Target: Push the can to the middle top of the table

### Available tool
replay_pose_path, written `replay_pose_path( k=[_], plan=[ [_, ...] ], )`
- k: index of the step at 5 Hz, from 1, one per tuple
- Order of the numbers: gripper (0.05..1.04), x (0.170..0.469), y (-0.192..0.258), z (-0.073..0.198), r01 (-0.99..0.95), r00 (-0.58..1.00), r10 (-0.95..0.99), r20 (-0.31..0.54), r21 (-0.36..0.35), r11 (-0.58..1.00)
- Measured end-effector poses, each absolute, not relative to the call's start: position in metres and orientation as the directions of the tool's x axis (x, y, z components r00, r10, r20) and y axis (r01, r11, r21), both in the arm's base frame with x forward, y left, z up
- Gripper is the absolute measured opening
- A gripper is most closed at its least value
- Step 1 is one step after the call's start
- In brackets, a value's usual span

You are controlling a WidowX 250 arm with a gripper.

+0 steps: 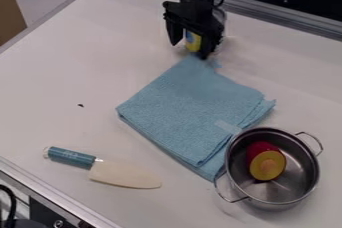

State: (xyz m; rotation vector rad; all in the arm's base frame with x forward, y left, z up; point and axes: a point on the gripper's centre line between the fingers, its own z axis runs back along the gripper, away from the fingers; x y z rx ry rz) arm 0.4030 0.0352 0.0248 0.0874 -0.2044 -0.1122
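Observation:
The black gripper [191, 49] hangs down near the top of the table, a little right of the middle, with its fingers spread apart. Between and behind them stands the can [193, 41], showing a yellow and blue patch, while a pale, shiny edge shows to the right of the gripper. Most of the can is hidden by the gripper, and whether the two touch I cannot tell.
A folded blue cloth [190, 107] lies just below the gripper. At the lower right, a metal pot [300, 176] holds a red and yellow object [266, 161]. A knife [123, 173] with a blue handle lies at the lower left. Metal rails edge the white table [73, 67].

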Motion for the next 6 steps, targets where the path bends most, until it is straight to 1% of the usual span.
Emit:
replay_pose_path(
  k=[1,2,3,4,5,6],
  plan=[
    [0.999,0.406,0.032,0.022,0.099,0.973,-0.121,0.198,0.114,0.988],
    [0.999,0.406,0.031,0.021,0.108,0.971,-0.128,0.200,0.109,0.988],
    [0.999,0.398,0.033,0.023,0.105,0.976,-0.120,0.182,0.090,0.990],
    [0.999,0.395,0.044,0.049,0.089,0.967,-0.103,0.234,0.068,0.994],
    [0.999,0.384,0.058,0.062,0.101,0.964,-0.114,0.238,0.067,0.993],
    [0.999,0.364,0.068,0.062,0.136,0.962,-0.146,0.229,0.059,0.989]
  ],
)
